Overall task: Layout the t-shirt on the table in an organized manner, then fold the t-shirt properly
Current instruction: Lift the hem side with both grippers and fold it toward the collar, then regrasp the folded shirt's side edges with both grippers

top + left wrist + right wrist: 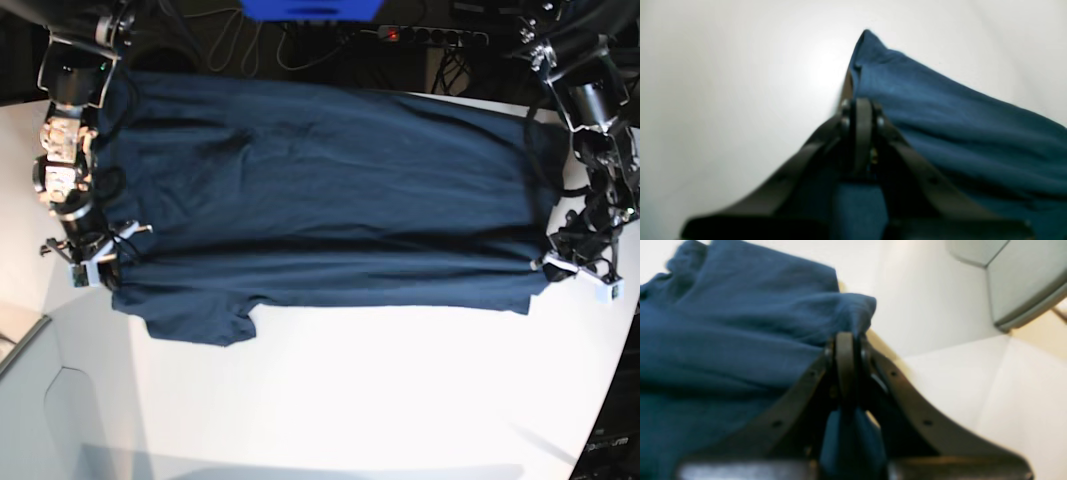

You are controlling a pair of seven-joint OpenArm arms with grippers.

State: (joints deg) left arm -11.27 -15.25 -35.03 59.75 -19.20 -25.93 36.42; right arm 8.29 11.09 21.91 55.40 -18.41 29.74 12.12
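The dark navy t-shirt [320, 200] is stretched sideways across the white table [400, 400], with a fold line running along its length and a short sleeve [200, 325] lying at the near left. My right gripper [97, 266] is at the shirt's left edge, and the right wrist view shows it [845, 338] shut on a pinch of blue cloth [740, 323]. At the shirt's right edge sits my left gripper [548, 264]. In the left wrist view it [858, 103] is shut on the fabric [957, 133], which rises to a peak beyond its tips.
A pale grey box corner [1017, 283] lies near the right gripper, at the table's left edge [20, 345]. Cables and a power strip [430, 35] run behind the table's far edge. Bare white tabletop spreads in front of the shirt.
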